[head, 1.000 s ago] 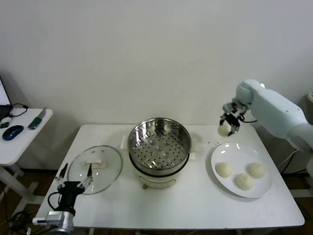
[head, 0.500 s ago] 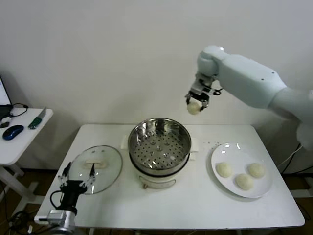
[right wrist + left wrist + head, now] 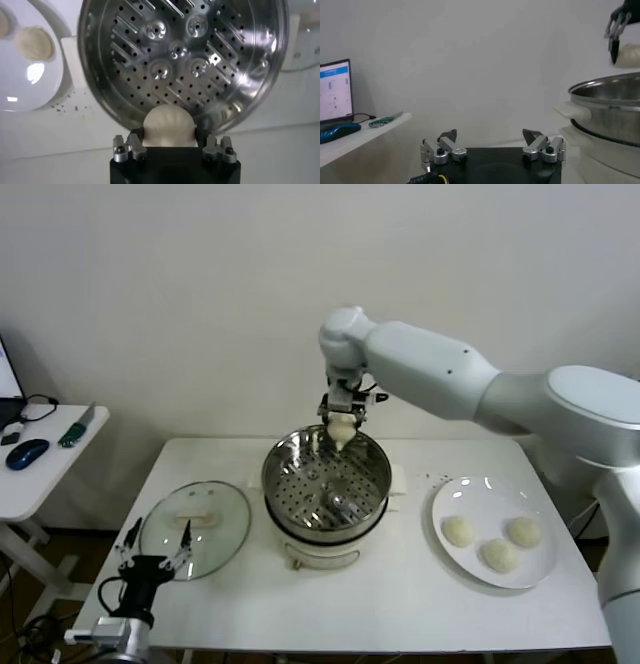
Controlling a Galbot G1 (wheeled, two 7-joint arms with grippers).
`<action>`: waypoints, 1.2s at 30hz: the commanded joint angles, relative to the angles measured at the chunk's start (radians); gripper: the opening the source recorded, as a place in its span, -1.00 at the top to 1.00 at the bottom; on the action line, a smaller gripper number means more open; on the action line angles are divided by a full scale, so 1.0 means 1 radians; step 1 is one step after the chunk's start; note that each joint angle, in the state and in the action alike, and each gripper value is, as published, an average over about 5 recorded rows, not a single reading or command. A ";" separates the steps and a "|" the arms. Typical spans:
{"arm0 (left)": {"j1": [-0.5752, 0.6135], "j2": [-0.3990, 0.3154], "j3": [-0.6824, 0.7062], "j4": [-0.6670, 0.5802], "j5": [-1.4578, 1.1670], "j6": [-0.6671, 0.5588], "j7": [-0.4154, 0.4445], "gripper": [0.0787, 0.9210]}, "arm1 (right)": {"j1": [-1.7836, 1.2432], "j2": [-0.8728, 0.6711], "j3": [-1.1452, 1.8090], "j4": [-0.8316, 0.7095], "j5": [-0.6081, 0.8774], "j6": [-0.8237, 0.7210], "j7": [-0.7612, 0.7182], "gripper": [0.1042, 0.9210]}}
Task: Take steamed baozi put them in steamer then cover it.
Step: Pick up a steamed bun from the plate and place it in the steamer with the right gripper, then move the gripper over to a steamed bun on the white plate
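Note:
My right gripper is shut on one steamed baozi, an off-white bun hanging just over the back rim of the steamer. In the right wrist view the bun sits between the dark fingers, with the steamer's empty perforated floor below. Three more baozi lie on the white plate at the right. My left gripper stands open and holds nothing at the table's front left, beside the glass lid. The left wrist view shows its parted fingers.
The steamer sits on a white cooker base in the middle of the white table. A small side table with a blue mouse stands at the far left. A white wall is close behind.
My right arm has swung left, carrying the baozi from above the plate to over the steamer's back rim. The left gripper has stayed by the lid.

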 commanded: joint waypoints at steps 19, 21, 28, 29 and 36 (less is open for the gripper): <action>0.000 -0.005 0.000 0.009 -0.011 0.005 -0.001 -0.77 | -0.188 0.107 0.055 -0.104 -0.223 0.082 0.039 -0.53; 0.005 -0.008 -0.001 0.009 -0.011 0.003 -0.002 -0.77 | -0.179 0.101 0.057 -0.097 -0.211 0.082 0.027 -0.62; 0.011 -0.013 0.001 0.005 -0.010 0.003 -0.003 -0.77 | -0.113 0.054 0.063 -0.041 -0.119 0.072 -0.010 -0.76; 0.011 -0.013 0.002 0.003 -0.010 0.003 -0.003 -0.77 | -0.099 0.041 0.064 -0.027 -0.105 0.068 -0.013 -0.76; 0.011 -0.010 0.005 -0.004 -0.007 0.005 -0.004 -0.77 | 0.007 -0.084 0.044 0.037 0.064 -0.021 0.053 -0.76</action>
